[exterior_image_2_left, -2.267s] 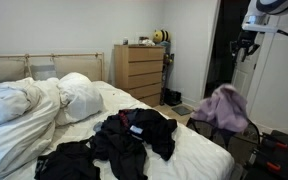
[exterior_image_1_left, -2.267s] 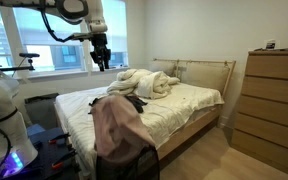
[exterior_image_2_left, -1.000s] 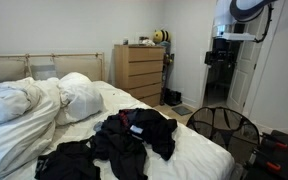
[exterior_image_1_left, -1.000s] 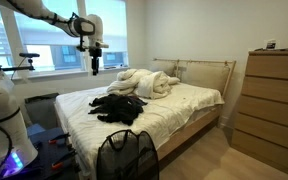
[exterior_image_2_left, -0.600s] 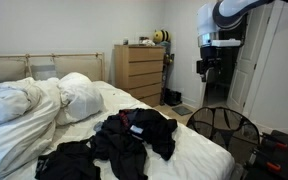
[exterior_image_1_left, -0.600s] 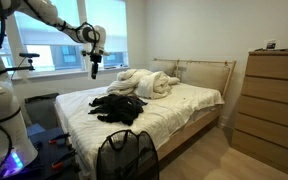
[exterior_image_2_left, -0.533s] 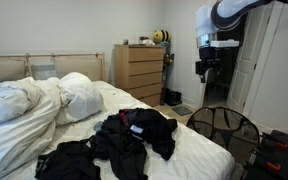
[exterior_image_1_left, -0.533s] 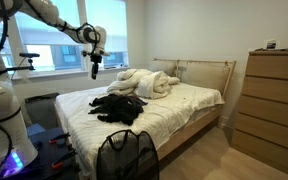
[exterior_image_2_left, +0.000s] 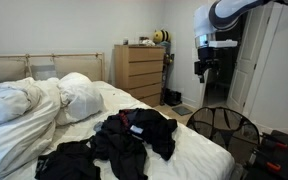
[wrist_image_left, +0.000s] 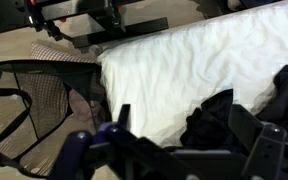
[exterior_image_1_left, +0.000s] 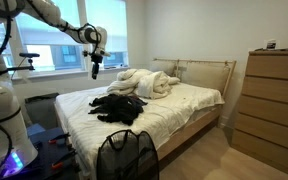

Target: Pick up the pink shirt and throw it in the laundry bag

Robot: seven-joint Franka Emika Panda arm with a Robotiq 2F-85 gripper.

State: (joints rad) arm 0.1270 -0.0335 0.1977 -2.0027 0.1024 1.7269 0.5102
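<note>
Since 2.3 s ago: pink shirt [wrist_image_left: 80, 106] is no longer draped over the rim of the laundry bag [wrist_image_left: 24, 75]. It now lies inside the mesh, low down on the side nearest the bed [wrist_image_left: 184, 60]. The arm has swung away from the bag and has hardly moved over the last half second.

Pincer [wrist_image_left: 179, 118]: released. In the wrist view its blurred fingers [wrist_image_left: 114, 125] stand spread with nothing between them. It hangs high over the bed in both exterior views [exterior_image_1_left: 95, 70] [exterior_image_2_left: 206, 70], well apart from the bag.

Laundry bag: upright on the floor at the near end of the bed [exterior_image_1_left: 127, 155], mouth open [exterior_image_2_left: 222, 125]. I cannot make out the shirt in either exterior view.

Bed [exterior_image_1_left: 184, 100] [exterior_image_2_left: 196, 138]: white sheet. A heap of dark clothes lies near its middle [exterior_image_1_left: 119, 107] [exterior_image_2_left: 134, 135], and shows at the right of the wrist view [wrist_image_left: 284, 90]. A bunched white duvet [exterior_image_1_left: 144, 82] [exterior_image_2_left: 34, 105] lies at the far end by the headboard.

Wooden dresser [exterior_image_1_left: 269, 100] [exterior_image_2_left: 142, 70] stands against the wall.
</note>
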